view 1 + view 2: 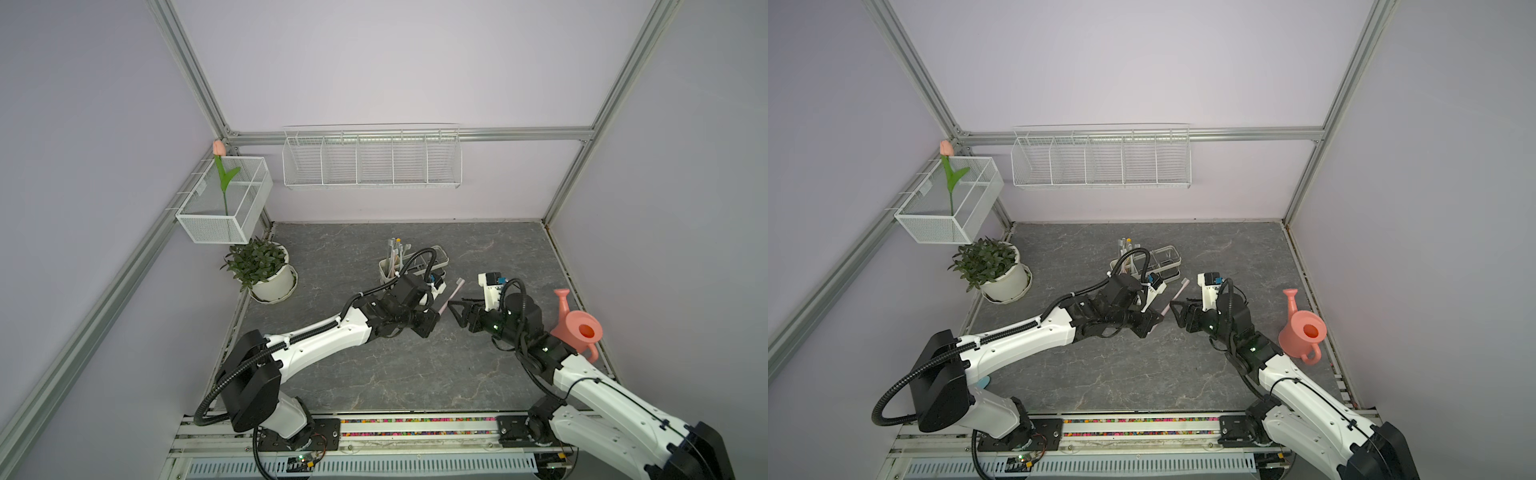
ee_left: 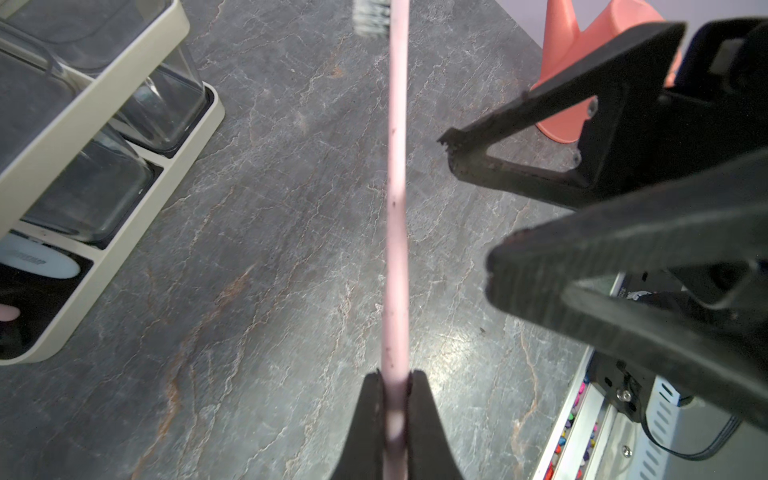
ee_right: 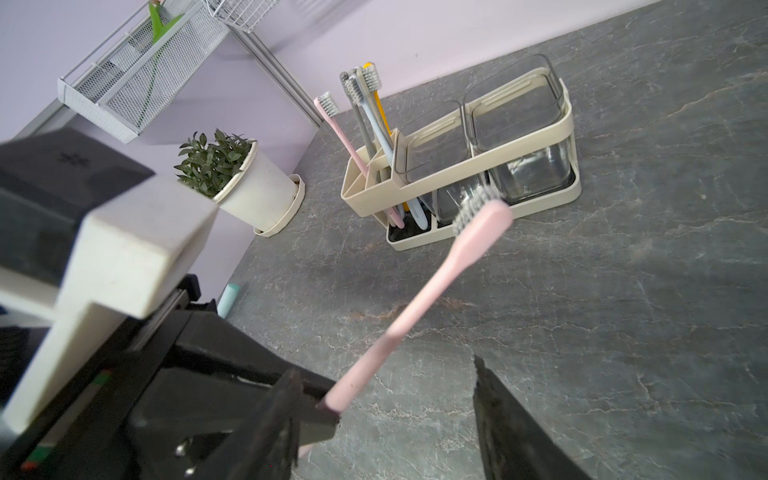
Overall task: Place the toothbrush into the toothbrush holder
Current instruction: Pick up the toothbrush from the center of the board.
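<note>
Two grippers are seen close together at mid-frame in both top views. Up and left of them, the toothbrush holder (image 3: 478,154) is set on the surface (image 1: 374,374). The left gripper (image 2: 395,378) is clamped on the handle end of the pink toothbrush (image 1: 451,296), whose long axis is pointed up and right, bristles farthest from it. Just right of the brush, the right gripper (image 2: 466,203) is held with jaws parted and empty; the left arm is judged nearer the holder

Top views look down on everything; close wrist views share the toothbrush (image 2: 397,208).
</note>
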Controlling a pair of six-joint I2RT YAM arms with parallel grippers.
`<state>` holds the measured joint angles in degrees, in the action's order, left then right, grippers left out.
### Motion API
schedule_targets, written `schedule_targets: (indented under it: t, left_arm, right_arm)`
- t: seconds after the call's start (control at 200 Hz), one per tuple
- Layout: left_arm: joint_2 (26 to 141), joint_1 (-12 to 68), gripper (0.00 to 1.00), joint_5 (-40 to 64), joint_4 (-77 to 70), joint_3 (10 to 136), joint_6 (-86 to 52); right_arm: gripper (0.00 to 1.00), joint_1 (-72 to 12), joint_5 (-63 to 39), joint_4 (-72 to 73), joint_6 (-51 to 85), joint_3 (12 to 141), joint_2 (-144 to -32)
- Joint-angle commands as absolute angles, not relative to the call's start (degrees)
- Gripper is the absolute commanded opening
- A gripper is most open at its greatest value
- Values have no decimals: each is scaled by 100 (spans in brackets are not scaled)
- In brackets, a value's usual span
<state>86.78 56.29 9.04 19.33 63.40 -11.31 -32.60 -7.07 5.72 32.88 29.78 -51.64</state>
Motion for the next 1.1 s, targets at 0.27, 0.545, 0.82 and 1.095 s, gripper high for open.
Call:
schedule_targets:
  t: [0.27, 0.545, 0.82, 1.095]
  left_arm:
    - [8534, 5850, 0, 932, 1548, 6249, -1136]
    - [8596, 5902, 0, 1028, 1499, 6328, -1089]
    - [8595, 5993, 0, 988, 1433, 6337, -1117]
    - [8681, 6064, 0, 967, 1353, 6352, -1169]
  right_arm:
    - [58, -3192, -602, 773, 3422, 3206, -5282]
    - [55, -3181, -517, 814, 3445, 3192, -5249]
    - [45, -3164, -374, 906, 3480, 3103, -5131]
    - [21, -3153, -306, 878, 3495, 3104, -5098]
